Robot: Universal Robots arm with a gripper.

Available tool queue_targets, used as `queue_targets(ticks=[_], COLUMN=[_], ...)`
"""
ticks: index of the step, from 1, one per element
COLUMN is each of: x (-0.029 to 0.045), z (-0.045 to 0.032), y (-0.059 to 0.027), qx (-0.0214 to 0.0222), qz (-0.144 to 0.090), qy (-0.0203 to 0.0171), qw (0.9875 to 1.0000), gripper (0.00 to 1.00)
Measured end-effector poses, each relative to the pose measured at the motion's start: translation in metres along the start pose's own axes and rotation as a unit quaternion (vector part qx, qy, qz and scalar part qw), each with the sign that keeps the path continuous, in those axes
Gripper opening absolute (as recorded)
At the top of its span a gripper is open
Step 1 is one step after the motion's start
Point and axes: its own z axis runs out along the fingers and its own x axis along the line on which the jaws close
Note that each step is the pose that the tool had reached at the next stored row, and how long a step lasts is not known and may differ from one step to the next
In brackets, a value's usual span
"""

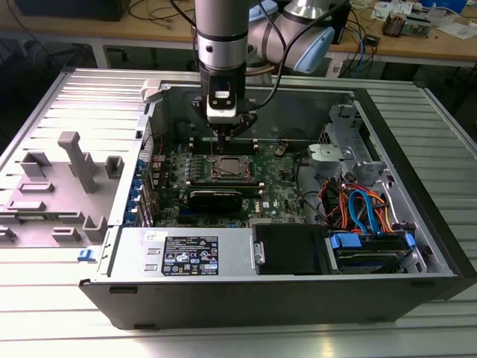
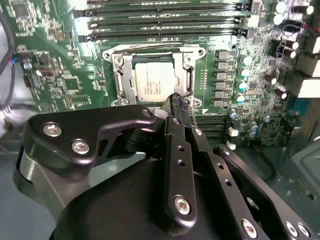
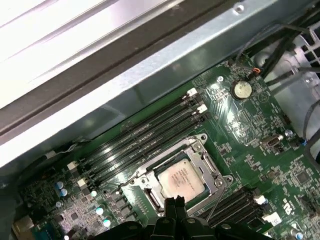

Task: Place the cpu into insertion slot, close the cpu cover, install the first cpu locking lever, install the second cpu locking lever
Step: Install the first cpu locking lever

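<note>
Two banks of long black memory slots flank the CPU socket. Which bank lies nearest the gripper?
The near bank, partly hidden behind the gripper, on its side of the socket. The far bank lies beyond the socket.

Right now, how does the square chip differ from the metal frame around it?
The cpu is a solid, pale square plate; the cpu cover is an open silver frame with a cut-out middle. The cpu sits inside; the cpu cover surrounds it. Both are square, metallic and lie flat.
</note>
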Motion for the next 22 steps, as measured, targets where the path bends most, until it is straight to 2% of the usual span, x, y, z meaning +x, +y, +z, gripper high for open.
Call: queue_targets(ticks=[3,7,9,22], x=[0.0000,0.0002,0.0012,0.0035], z=[0.0000,0.0000,0.0000,-0.0001], y=[0.0000,-0.0001,-0.0007,-0.0021], qx=[-0.0011,-0.0025,-0.0028,-0.0030], qz=[-0.027,-0.059,-0.068,-0.074], qy=[0.0002,0.0003,0.0004,0.0004], qw=[0.9996,0.9982,0.9977,0.9973], gripper=[0.11,0.11,0.11,0.11])
